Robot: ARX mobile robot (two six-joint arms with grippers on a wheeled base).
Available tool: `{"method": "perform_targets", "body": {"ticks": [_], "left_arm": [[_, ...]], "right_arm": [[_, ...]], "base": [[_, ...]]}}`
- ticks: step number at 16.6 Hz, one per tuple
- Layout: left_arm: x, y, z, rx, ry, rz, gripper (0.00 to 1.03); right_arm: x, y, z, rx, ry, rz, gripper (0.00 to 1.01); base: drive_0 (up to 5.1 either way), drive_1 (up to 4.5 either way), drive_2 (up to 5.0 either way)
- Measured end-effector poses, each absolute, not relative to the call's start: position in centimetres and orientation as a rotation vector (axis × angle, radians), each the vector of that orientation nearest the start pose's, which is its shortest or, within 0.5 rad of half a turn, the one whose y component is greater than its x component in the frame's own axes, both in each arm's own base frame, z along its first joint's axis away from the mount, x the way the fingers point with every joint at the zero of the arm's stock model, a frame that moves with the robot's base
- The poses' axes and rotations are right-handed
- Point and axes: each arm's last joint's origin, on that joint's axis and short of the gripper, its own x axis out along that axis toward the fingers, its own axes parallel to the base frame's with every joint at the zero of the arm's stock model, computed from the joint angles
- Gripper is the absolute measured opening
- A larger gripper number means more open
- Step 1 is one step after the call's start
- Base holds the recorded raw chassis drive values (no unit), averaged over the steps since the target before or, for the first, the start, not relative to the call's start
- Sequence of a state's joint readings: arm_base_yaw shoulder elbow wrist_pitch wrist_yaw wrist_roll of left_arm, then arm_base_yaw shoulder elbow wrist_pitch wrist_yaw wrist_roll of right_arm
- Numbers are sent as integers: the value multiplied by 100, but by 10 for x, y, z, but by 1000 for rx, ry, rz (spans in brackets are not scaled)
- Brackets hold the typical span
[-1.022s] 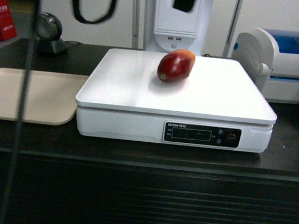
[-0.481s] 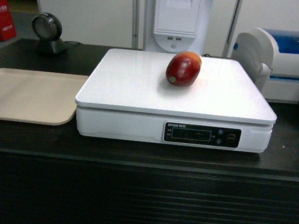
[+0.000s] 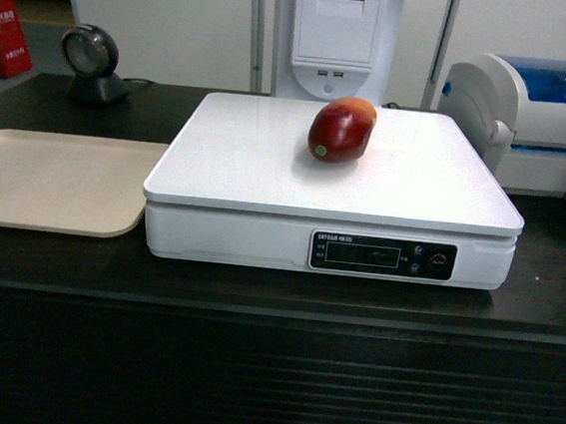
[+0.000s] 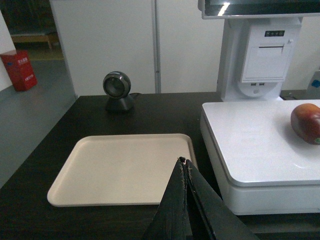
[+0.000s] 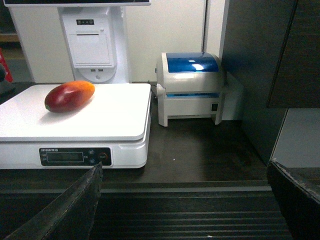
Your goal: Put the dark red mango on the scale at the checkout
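Note:
The dark red mango (image 3: 341, 130) lies on its side on the white scale (image 3: 257, 169), toward the back middle of the top. It also shows in the left wrist view (image 4: 306, 123) and the right wrist view (image 5: 69, 96). The scale stands on the black checkout counter (image 3: 268, 371). Neither gripper appears in the head view. My left gripper (image 4: 184, 162) is shut and empty, held over the counter's front by the beige tray. My right gripper (image 5: 185, 172) is open wide before the ribbed front panel, holding nothing.
A beige tray (image 3: 55, 180) lies left of the scale. A round black scanner (image 3: 90, 58) stands at the back left. A white-and-blue printer (image 3: 543, 117) sits at the right, and a white receipt terminal (image 3: 335, 32) rises behind the scale.
An arm that hung over the back of the scale one second ago has left the head view. The mango rolled slightly right, then settled back a little left.

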State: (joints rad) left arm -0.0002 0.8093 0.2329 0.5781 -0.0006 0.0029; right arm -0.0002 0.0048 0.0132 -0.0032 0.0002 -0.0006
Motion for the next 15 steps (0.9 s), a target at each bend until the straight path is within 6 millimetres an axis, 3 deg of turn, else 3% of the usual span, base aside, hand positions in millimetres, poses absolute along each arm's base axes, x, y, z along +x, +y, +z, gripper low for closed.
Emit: {"method": "perform_targets", "body": {"ticks": [6, 15], "left_arm": [[145, 0, 188, 3, 2, 0, 2], [122, 0, 168, 3, 2, 1, 2]], "right_arm": [[97, 0, 167, -1, -5, 0, 98], [97, 0, 167, -1, -5, 0, 98]], "base": [[0, 0, 0], [0, 0, 0]]}}
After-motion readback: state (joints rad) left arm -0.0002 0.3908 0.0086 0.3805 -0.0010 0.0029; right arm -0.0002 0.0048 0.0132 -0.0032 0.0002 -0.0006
